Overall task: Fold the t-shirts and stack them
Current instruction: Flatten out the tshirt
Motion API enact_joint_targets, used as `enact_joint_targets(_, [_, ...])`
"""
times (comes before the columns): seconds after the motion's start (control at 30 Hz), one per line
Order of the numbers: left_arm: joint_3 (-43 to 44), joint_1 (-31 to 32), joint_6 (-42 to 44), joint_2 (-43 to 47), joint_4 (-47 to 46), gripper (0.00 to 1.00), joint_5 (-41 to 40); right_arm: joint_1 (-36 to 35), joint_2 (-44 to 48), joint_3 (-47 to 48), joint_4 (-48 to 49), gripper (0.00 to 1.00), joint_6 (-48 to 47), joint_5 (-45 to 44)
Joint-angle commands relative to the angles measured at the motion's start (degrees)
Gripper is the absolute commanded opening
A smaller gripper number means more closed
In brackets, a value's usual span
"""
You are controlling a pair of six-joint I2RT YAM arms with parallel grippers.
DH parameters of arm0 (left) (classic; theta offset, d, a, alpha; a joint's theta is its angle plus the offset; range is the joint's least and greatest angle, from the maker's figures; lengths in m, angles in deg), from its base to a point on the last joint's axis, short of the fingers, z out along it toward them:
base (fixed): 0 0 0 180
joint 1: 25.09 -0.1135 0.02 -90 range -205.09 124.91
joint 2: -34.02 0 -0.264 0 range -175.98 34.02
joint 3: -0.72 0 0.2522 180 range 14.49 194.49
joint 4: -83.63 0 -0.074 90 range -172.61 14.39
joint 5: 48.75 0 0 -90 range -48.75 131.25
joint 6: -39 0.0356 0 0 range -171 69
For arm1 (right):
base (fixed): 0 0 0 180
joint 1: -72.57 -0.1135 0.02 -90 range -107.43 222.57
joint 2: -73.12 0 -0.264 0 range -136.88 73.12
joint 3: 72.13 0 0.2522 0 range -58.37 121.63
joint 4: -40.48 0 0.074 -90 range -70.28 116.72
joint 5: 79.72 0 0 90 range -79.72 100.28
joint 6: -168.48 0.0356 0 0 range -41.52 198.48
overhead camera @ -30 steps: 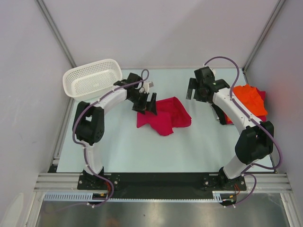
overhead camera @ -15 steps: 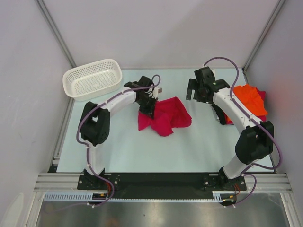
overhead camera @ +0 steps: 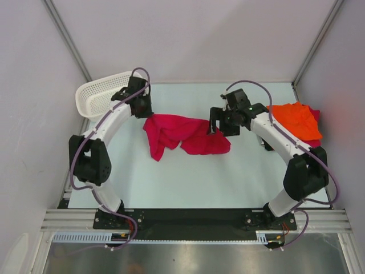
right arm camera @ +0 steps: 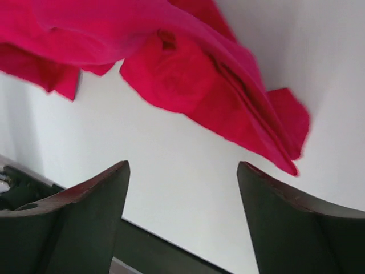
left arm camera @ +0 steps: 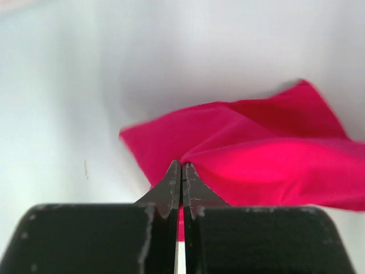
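Observation:
A crimson t-shirt [overhead camera: 182,134] lies crumpled and stretched across the middle of the table. My left gripper [overhead camera: 142,111] is shut on the shirt's left edge near the basket; in the left wrist view the fingertips [left arm camera: 182,165] pinch a fold of the crimson cloth [left arm camera: 256,154]. My right gripper [overhead camera: 219,127] stands open just above the shirt's right part, nothing between its fingers [right arm camera: 182,165], with the crimson cloth [right arm camera: 188,80] ahead of them. An orange t-shirt [overhead camera: 293,120] lies bunched at the right, with a strip of another crimson shirt [overhead camera: 315,116] showing under it.
A white mesh basket [overhead camera: 97,97] stands at the back left, just behind my left arm. The orange pile sits close to the right wall. Metal frame rails run along the table's near edge [overhead camera: 188,220].
My left gripper shut on the crimson shirt's edge and pulled it back and left toward the basket, stretching the cloth out. My right arm moved left to the shirt's right side.

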Motion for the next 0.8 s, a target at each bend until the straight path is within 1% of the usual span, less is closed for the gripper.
enact_joint_targets(0.0, [1.6, -2.8, -4.4, -5.1, 4.2, 0.00, -3.7, -1.6, -7.3, 1.4, -1.1, 0.71, -2.0, 10.4])
enact_joint_targets(0.03, [2.2, -3.6, -4.7, -5.8, 4.4, 0.00, -3.9, -1.5, -9.0, 1.9, -2.6, 0.44, -2.3, 11.4])
enact_joint_targets(0.07, [2.9, -4.0, -5.0, -6.5, 4.9, 0.00, -4.6, -1.5, -10.4, 2.2, -3.3, 0.27, -2.5, 12.4])
enact_joint_targets(0.1, [4.5, -4.8, -5.1, -8.0, 5.0, 0.00, -4.5, -1.5, -13.3, 3.4, -4.4, 0.00, -2.8, 12.4])
enact_joint_targets(0.17, [6.9, -5.6, -5.1, -9.5, 5.4, 0.00, -3.8, -1.3, -15.6, 4.1, -5.5, 0.00, -2.8, 11.0])
enact_joint_targets(0.23, [11.8, -6.3, -4.6, -12.3, 5.7, 0.00, -3.9, -1.2, -19.6, 6.6, -6.7, 0.00, -3.1, 8.9])
enact_joint_targets(0.27, [13.7, -6.4, -4.5, -13.3, 5.9, 0.00, -3.8, -1.2, -21.2, 8.0, -7.6, 0.00, -3.1, 4.7])
enact_joint_targets(0.3, [17.9, -6.8, -4.4, -14.3, 6.4, 0.00, -3.7, -1.0, -22.7, 9.6, -8.5, 0.00, -3.0, 1.8])
enact_joint_targets(0.33, [20.2, -6.9, -4.8, -16.4, 7.1, 0.00, -3.1, -1.0, -25.3, 12.8, -9.8, 0.00, -2.2, -1.6])
enact_joint_targets(0.37, [22.3, -7.0, -5.0, -17.3, 7.4, 0.00, -2.6, -0.7, -26.3, 14.5, -10.3, 0.00, -1.7, -7.6])
enact_joint_targets(0.4, [26.1, -7.0, -5.1, -18.2, 7.8, 0.00, -1.9, -0.5, -27.0, 16.0, -10.5, 0.00, -1.2, -10.5])
enact_joint_targets(0.43, [27.6, -7.0, -5.5, -18.9, 7.8, 0.00, -1.4, -0.4, -27.8, 18.9, -10.0, 0.00, 0.1, -13.7])
enact_joint_targets(0.47, [29.0, -7.0, -5.8, -20.2, 7.9, 0.00, -0.9, -0.3, -27.9, 19.8, -9.2, 0.00, 0.5, -19.1])
enact_joint_targets(0.53, [32.5, -7.0, -6.2, -21.2, 7.8, 0.00, 0.6, -0.1, -28.1, 21.6, -6.2, 0.00, 1.7, -24.4])
enact_joint_targets(0.57, [34.5, -7.0, -6.2, -22.2, 7.7, 0.00, 0.9, -0.1, -27.8, 22.1, -4.6, 0.00, 1.7, -28.8])
enact_joint_targets(0.6, [35.4, -7.0, -6.0, -22.6, 7.4, 0.00, 3.0, -0.3, -27.7, 21.9, -1.3, 0.00, 1.8, -31.2])
enact_joint_targets(0.7, [37.1, -7.0, -5.5, -24.0, 5.2, 0.00, 4.9, -0.6, -28.8, 21.6, 4.6, 0.00, 0.6, -38.8])
enact_joint_targets(0.77, [38.8, -7.0, -5.1, -24.9, 4.1, 0.00, 6.7, -1.2, -29.7, 21.4, 7.1, 0.00, -0.4, -44.1])
